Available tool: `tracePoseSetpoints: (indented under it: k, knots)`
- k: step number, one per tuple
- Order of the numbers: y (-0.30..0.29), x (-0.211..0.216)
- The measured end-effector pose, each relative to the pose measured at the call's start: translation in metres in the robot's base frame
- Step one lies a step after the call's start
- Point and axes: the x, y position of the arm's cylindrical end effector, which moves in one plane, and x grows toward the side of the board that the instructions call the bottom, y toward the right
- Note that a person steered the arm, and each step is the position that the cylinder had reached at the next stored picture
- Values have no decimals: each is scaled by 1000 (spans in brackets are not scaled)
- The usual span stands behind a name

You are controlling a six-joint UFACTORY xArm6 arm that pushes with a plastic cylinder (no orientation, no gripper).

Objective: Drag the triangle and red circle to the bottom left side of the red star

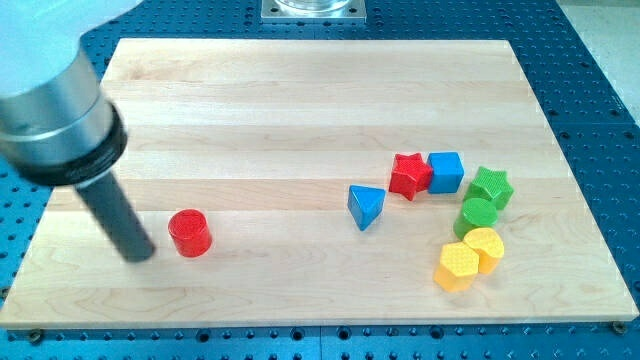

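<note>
The red circle block (pixel 189 233) lies at the view's lower left of the wooden board (pixel 300 110). My tip (pixel 139 256) rests on the board just left of it, a small gap apart. The blue triangle block (pixel 366 205) lies right of centre, to the lower left of the red star block (pixel 409 174), a short gap apart. The red star touches a blue cube (pixel 445 171) on its right.
A green star (pixel 490 186), a green cylinder (pixel 476 215) and two yellow blocks (pixel 470 258) cluster at the view's right, below the blue cube. The arm's grey body (pixel 55 110) fills the upper left. A metal mount (pixel 313 10) sits at the top.
</note>
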Motion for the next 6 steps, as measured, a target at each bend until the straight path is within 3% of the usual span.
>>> tracePoseSetpoints:
  k: [2, 3, 4, 6]
  knots:
    - [151, -1]
    - [58, 1]
    - [104, 53]
    - [166, 38]
